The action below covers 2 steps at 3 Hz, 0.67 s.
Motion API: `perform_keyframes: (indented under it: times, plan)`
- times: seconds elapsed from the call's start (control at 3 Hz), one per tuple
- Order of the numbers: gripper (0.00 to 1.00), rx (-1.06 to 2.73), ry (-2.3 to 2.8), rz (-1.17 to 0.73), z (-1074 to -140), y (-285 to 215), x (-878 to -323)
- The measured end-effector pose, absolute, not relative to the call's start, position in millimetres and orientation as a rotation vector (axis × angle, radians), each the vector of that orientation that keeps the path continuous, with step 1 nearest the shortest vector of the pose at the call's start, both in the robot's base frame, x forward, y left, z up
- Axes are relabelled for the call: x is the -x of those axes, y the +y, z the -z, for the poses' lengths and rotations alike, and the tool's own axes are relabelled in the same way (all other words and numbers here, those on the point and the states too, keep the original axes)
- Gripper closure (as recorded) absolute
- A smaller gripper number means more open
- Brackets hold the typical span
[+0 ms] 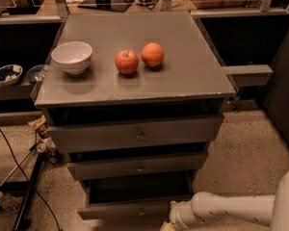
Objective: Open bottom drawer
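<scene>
Three flat grey drawer fronts on one grey metal cabinet [135, 95], centre of frame. Bottom drawer [135, 210], lowest thin panel with tiny central knob, stands pulled out; cavity behind it dark, contents not discernible. Middle drawer [137, 166] and top drawer [137, 134] sit slightly forward.

On cabinet top:
- one round white bowl [72, 57], upper left
- one red apple [127, 62] and one orange [152, 55], just beside each other

White robot arm [231, 208] enters lower right. Gripper [164, 226] at bottom edge, just beside bottom drawer front; open or closed: cannot tell.

Speckled beige floor [241, 148]; black cables [14, 148] at left.
</scene>
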<state>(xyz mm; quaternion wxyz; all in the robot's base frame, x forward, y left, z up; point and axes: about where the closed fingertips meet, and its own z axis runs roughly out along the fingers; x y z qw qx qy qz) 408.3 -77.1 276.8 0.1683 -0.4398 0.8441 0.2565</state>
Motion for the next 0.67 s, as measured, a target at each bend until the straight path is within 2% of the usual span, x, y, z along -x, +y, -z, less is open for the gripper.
perform_keyframes:
  times: [0.67]
  plan:
    - [0.0,1.236,2.392,-0.688,-272.1,-78.1,-423.1]
